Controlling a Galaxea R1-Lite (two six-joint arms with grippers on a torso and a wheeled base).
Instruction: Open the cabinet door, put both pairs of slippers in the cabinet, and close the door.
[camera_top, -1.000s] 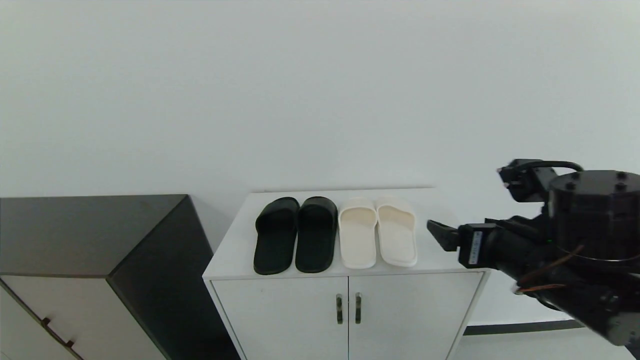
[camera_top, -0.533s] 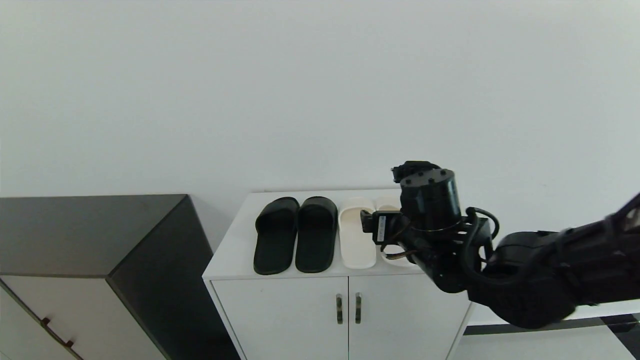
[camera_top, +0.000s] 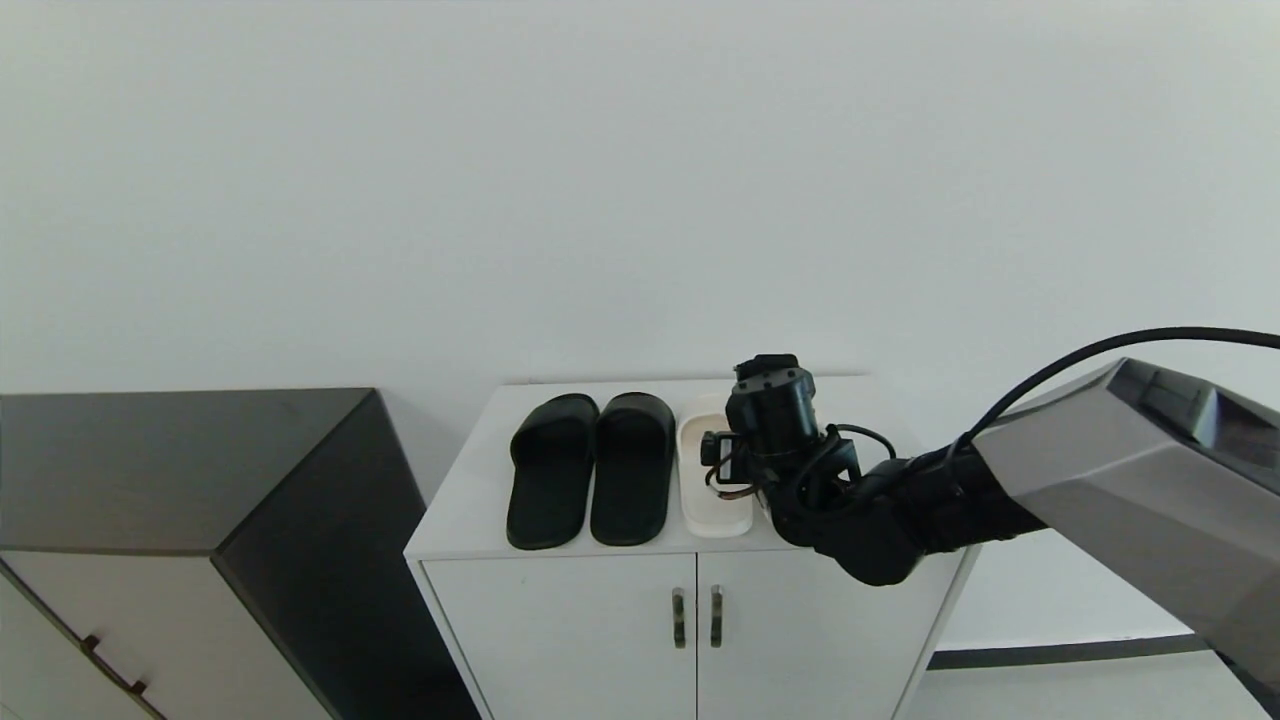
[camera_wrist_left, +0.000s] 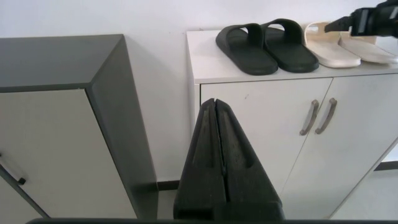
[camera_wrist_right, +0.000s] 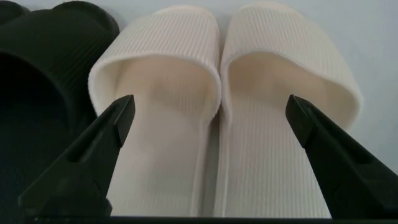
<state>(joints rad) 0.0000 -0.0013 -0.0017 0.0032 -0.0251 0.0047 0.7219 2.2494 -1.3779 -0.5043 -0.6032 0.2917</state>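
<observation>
Wide-apart right fingers (camera_wrist_right: 87, 165) over cream slippers (camera_wrist_right: 267, 118)

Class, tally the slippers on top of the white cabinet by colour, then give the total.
black slippers: 2
cream slippers: 2
Total: 4

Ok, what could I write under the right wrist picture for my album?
Open right pincer lined up over the pair of cream slippers, with a black slipper beside them.
</observation>
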